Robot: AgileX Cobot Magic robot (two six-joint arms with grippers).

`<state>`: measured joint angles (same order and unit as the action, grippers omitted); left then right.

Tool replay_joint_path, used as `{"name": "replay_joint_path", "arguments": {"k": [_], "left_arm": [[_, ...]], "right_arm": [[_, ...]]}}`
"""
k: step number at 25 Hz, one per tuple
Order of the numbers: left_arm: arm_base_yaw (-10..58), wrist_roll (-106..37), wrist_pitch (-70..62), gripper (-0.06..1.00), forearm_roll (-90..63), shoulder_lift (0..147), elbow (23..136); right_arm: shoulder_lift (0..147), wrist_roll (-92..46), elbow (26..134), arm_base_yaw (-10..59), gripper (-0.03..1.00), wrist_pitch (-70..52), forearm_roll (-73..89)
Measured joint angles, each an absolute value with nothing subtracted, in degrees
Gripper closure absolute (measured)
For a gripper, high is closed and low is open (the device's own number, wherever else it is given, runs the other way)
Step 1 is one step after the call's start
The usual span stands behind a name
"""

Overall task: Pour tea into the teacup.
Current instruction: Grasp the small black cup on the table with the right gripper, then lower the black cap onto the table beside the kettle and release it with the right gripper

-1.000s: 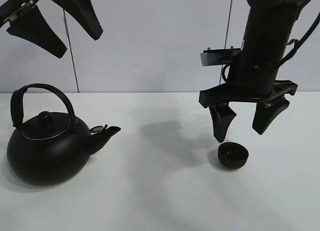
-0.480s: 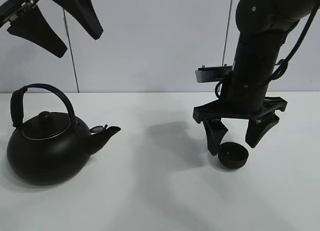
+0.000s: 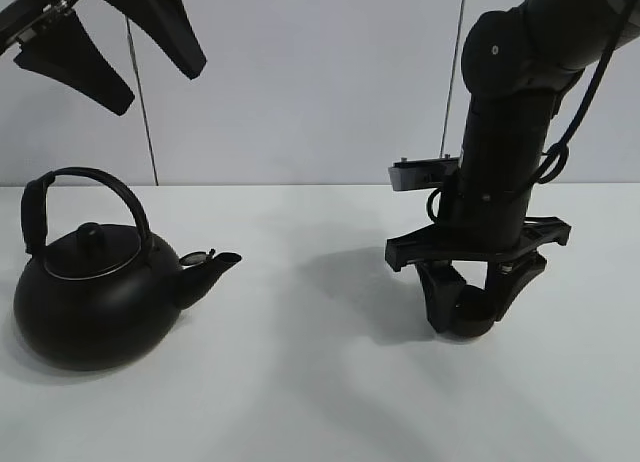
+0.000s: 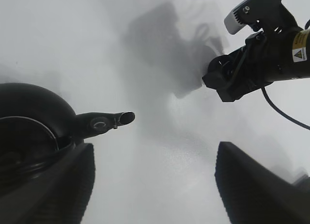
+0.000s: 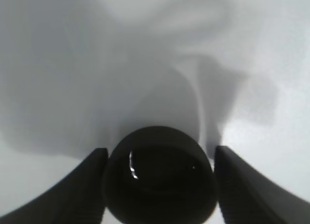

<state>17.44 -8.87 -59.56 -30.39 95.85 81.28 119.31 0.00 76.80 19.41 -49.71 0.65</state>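
The teacup [image 3: 471,314] is a small matte black bowl standing on the white table at the right. My right gripper [image 3: 473,324] has come down over it, with one finger on each side. In the right wrist view the cup [image 5: 160,185] fills the gap, and both fingers [image 5: 89,185] touch its sides. The black kettle [image 3: 95,292] with an arched handle stands at the left, its spout pointing right. It also shows in the left wrist view [image 4: 29,132]. My left gripper [image 3: 155,87] hangs open and empty high above the kettle.
The white table [image 3: 300,382] runs back to a pale wall. The right arm [image 4: 256,54] shows in the left wrist view, far beyond the kettle's spout [image 4: 116,120]. Bare table lies between the kettle and the cup.
My right gripper has come down from above the teacup and drawn its fingers in against the cup's sides. The kettle and the left gripper have not moved.
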Motion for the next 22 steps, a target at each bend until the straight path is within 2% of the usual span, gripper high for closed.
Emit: {"name": "replay_joint_path", "arguments": {"k": [1, 9, 16, 22], "left_arm": [[17.44, -8.87, -59.56, 0.43, -30.39, 95.85, 81.28], [17.44, -8.87, -59.56, 0.43, -30.39, 95.85, 81.28], [17.44, -8.87, -59.56, 0.43, -30.39, 95.85, 81.28], [17.44, -8.87, -59.56, 0.43, -30.39, 95.85, 81.28]], "right_arm": [[119.31, 0.0, 76.8, 19.41, 0.57, -49.76, 0.71], [118.56, 1.92, 76.8, 19.41, 0.57, -49.82, 0.72], [111.19, 2.42, 76.8, 19.63, 0.57, -51.12, 3.53], [110.4, 5.17, 77.28, 26.44, 0.57, -49.59, 4.99]]}}
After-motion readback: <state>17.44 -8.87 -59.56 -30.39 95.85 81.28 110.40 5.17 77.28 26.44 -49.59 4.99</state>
